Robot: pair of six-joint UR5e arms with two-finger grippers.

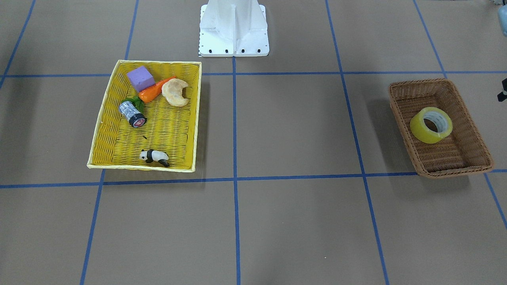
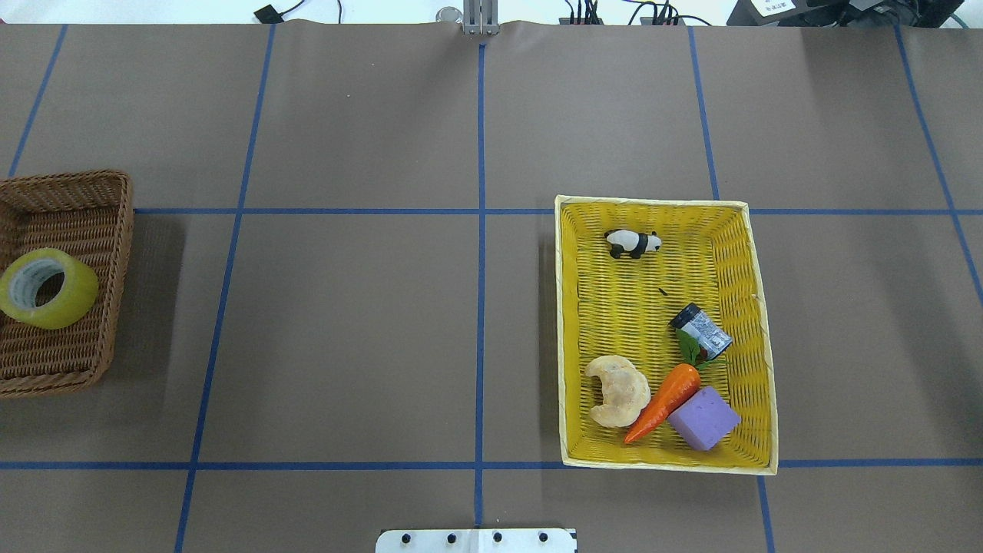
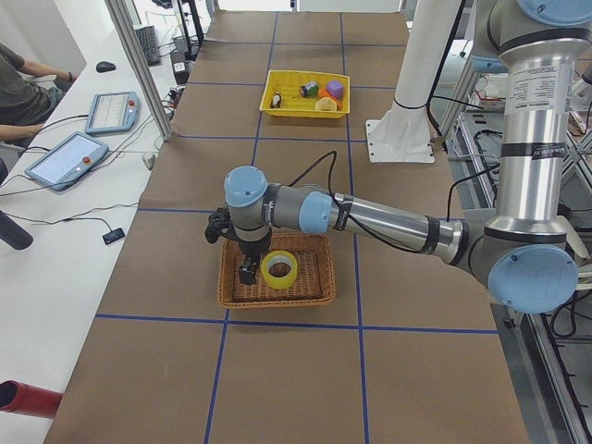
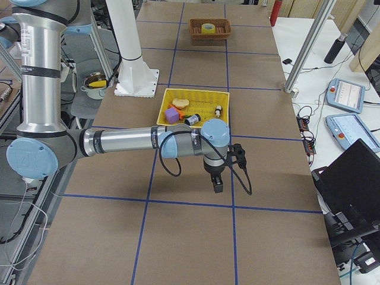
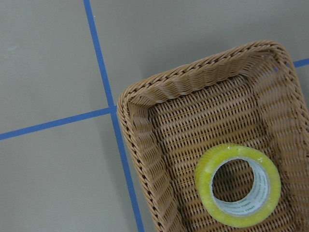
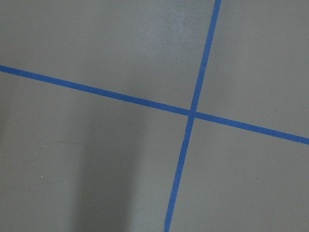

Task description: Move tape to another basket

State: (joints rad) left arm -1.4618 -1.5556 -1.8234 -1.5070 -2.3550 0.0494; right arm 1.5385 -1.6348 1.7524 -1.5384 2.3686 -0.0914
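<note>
Tape (image 1: 420, 129) in basket (image 1: 412, 84), well apart from tray (image 1: 166, 132)

Bright, even light; soft shadows, sharp focus.

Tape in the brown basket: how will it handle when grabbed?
The tape, a round roll in the basket, may roll if tipped on edge. Its glossy side looks slippery; the thick ring likely stays rigid.

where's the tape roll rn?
Overhead view, far left edge: the tape roll sits alone inside the brown wicker basket, on the robot's left side, well apart from the yellow tray on the right.
</note>
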